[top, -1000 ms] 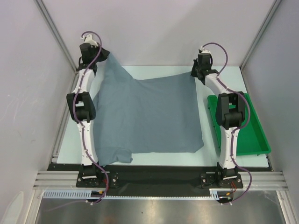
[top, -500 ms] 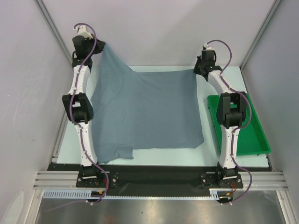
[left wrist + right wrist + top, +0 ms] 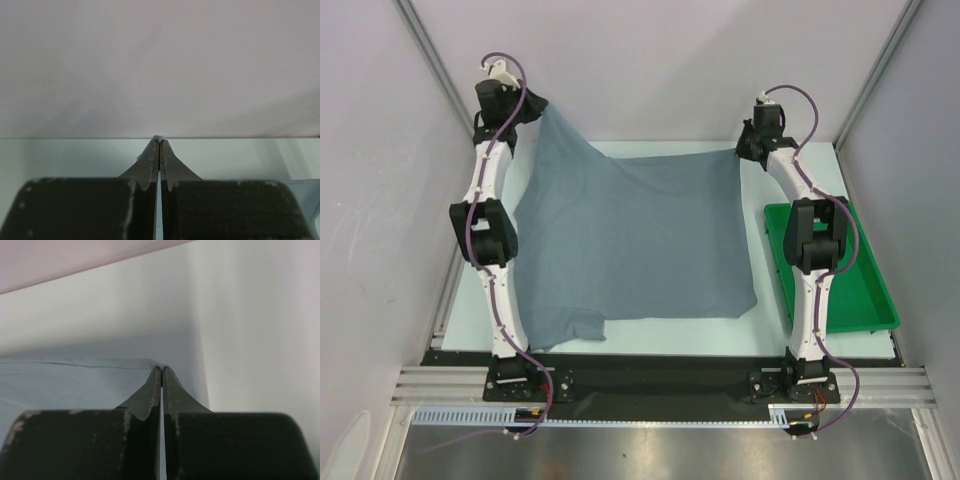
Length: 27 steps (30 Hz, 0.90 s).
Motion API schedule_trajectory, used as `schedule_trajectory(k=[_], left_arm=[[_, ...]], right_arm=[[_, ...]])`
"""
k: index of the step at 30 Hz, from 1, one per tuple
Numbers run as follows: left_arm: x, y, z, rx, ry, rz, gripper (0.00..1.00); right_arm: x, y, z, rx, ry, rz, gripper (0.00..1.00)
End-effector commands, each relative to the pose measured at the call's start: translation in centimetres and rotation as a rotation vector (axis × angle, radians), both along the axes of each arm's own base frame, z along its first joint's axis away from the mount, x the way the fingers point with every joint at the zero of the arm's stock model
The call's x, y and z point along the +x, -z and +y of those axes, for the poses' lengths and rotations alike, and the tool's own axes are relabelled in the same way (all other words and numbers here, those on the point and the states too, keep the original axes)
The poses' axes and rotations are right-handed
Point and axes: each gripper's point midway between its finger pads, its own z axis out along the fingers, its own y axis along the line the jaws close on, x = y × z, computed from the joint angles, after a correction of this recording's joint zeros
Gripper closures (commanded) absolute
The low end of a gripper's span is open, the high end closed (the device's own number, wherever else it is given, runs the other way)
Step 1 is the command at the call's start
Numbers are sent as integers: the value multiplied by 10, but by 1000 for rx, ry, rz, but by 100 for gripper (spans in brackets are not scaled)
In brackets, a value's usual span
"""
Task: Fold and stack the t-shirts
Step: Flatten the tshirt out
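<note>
- We see one t-shirt [image 3: 640, 240], plain slate blue-grey soft cloth with no print.
- It is unfolded and spread wide over the middle of the table [image 3: 720, 335].
- Its far edge is pulled out between two lifted corners. The far-left corner is higher than the far-right one, so the cloth slopes up on that side.
- Its near edge lies flat on the table, with a short sleeve [image 3: 568, 330] poking out at the near-left corner.
- We can make out a few soft wrinkles running across it.

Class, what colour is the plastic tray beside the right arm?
Green. The tray shows best in the top external view.
</note>
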Motion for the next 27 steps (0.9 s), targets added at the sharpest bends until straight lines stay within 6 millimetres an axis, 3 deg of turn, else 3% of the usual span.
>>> schedule_trajectory(k=[1,4,10,15,20,25,27], left_arm=[[-28,-65,-5,51,20,-89,100],[-38,-57,-6,60,21,-55,100],[-64,-66,-8,77,29,-27,100],[-87,-67,-12,93,39,10,100],[-94,-63,-10,106,42,48,100],[-91,-90,-9,92,25,-32,100],[-85,-106,-8,82,11,-83,100]], right_arm=[[-4,-14,-3,25,16,15,100],[-15,-4,3,50,-4,83,100],[-30,-3,1,53,-14,148,100],[-34,-5,-4,79,-19,178,100],[-36,-6,0,103,-33,184,100],[-31,-23,-2,97,-26,127,100],[-27,-43,-3,93,-22,76,100]])
